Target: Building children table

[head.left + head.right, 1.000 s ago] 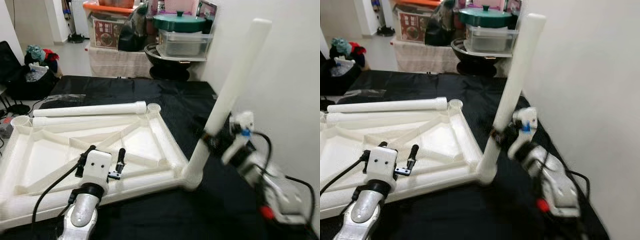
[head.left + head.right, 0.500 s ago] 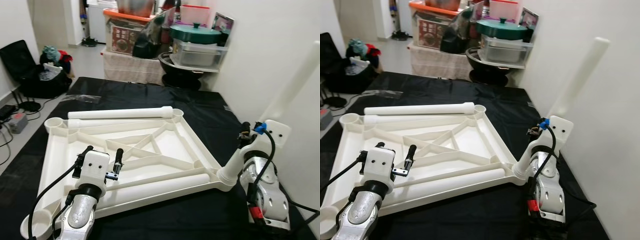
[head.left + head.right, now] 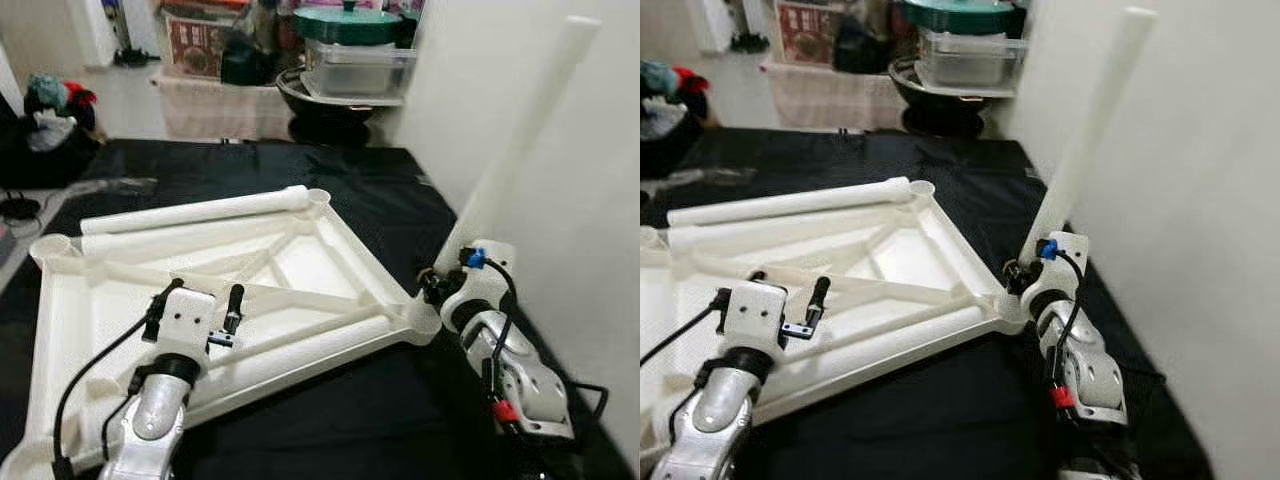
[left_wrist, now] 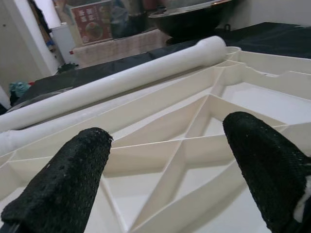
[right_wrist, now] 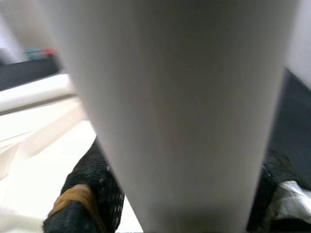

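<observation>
Black cloth [image 3: 330,190] covers the table top under an upturned white table frame [image 3: 300,265]. At its near-right corner socket, the right gripper [image 3: 437,286] clamps the base of a white table leg [image 3: 515,135], whose long axis rises steeply up and away, tilted right. The left gripper [image 3: 194,302] hovers over the frame's ribs, fingers [image 4: 73,179] spread apart. Beyond it, two legs [image 3: 195,210] lie lengthwise along the far edge.
</observation>
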{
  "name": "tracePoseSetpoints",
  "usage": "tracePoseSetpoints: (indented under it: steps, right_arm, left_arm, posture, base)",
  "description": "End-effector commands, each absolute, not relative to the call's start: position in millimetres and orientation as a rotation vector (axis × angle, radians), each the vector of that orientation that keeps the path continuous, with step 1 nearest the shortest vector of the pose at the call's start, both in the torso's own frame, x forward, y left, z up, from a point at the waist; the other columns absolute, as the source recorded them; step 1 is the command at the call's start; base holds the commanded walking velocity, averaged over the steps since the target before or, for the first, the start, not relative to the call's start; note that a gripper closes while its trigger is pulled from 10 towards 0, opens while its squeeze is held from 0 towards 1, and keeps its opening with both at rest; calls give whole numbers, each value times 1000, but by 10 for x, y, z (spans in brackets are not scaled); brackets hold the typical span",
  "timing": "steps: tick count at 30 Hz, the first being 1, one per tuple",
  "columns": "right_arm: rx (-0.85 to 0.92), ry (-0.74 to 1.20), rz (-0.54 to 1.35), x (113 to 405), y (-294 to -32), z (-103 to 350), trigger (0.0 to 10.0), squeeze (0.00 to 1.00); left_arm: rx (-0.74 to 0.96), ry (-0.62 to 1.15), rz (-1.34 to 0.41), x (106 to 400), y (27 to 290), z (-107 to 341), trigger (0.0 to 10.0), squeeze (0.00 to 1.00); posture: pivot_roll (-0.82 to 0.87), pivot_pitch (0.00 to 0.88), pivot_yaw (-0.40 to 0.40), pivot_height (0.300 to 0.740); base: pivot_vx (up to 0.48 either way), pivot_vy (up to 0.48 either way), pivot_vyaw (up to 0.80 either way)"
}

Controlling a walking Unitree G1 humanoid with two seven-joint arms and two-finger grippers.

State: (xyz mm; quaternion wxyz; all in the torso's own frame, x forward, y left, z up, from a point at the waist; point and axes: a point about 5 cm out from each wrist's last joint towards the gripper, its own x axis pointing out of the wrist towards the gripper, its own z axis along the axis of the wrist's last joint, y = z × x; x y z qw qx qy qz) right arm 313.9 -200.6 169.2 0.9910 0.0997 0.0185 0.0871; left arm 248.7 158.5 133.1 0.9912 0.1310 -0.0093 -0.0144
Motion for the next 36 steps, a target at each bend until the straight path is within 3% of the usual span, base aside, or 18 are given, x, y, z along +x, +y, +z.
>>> tracePoseSetpoints:
  steps: [1,2,3,4,6,7,14,15,17,18,21,25,26,27,28,29,30,36]
  right_arm:
    - [215,-16,273,3128,-1913,1816,10000,0]
    - [180,-72,480,3024,-1818,1951,10000,0]
    - [180,-72,480,3024,-1818,1951,10000,0]
    - [153,-105,684,2880,-1699,2040,10000,0]
    - [153,-105,684,2880,-1699,2040,10000,0]
    - [135,-117,854,2739,-1592,2071,10000,0]
    - [114,-99,993,2649,-1510,2041,10000,0]
    - [118,-101,998,2675,-1520,2050,8314,0]
    - [122,-105,1002,2691,-1529,2061,8314,0]
    - [132,-108,975,2736,-1549,2067,0,0]
    - [142,-125,931,2792,-1600,2083,0,0]
    - [118,-102,776,2922,-1707,2050,0,0]
    - [77,-39,513,3098,-1871,1968,0,0]
    - [77,-39,513,3098,-1871,1968,0,0]
    - [134,5,60,3254,-2234,1887,0,0]
    - [182,54,-238,3287,-2467,1795,0,0]
    - [241,91,-421,3262,-2589,1695,0,0]
    - [265,103,-551,3176,-2567,1572,0,0]
  left_arm:
    - [266,-1,-36,2495,1590,1301,10000,0]
    - [266,-1,-37,2498,1580,1301,10000,0]
    - [266,-1,-37,2498,1580,1301,10000,0]
    - [266,-2,-38,2497,1566,1305,10000,0]
    - [266,-2,-38,2497,1566,1305,10000,0]
    - [265,-3,-39,2492,1554,1305,10000,0]
    - [265,-1,-52,2461,1506,1293,10000,0]
    - [262,-1,-50,2461,1505,1292,10000,0]
    - [261,-1,-49,2464,1504,1293,10000,0]
    - [259,-2,-48,2468,1503,1297,10000,0]
    - [258,-4,-48,2471,1496,1303,10000,0]
    - [257,-4,-46,2470,1501,1303,10000,0]
    - [258,-6,-46,2473,1503,1305,10000,0]
    - [258,-6,-46,2473,1503,1305,10000,0]
    - [260,-5,-47,2467,1506,1299,10000,0]
    - [261,-5,-47,2461,1506,1294,10000,0]
    - [262,-5,-45,2459,1513,1295,10000,0]
    - [263,-6,-41,2474,1524,1302,10000,0]
  posture:
    - [117,0,-114,740]
    - [116,0,-111,740]
    - [116,0,-111,740]
    - [117,0,-115,740]
    - [117,0,-115,740]
    - [116,0,-115,740]
    - [122,0,-119,740]
    - [123,0,-121,740]
    - [123,0,-121,740]
    - [123,0,-121,740]
    - [122,0,-124,740]
    - [118,0,-125,740]
    - [116,0,-122,740]
    - [116,0,-122,740]
    - [122,0,-124,740]
    - [122,0,-124,740]
    - [126,0,-123,740]
    - [129,0,-120,740]
  base:
    - [0,0,0]
    - [0,0,0]
    - [0,0,0]
    - [0,0,0]
    - [0,0,0]
    - [0,0,0]
    - [0,0,0]
    - [0,0,0]
    - [0,0,0]
    - [0,0,0]
    - [0,0,0]
    - [0,0,0]
    - [0,0,0]
    - [0,0,0]
    - [0,0,0]
    - [0,0,0]
    - [0,0,0]
    - [0,0,0]
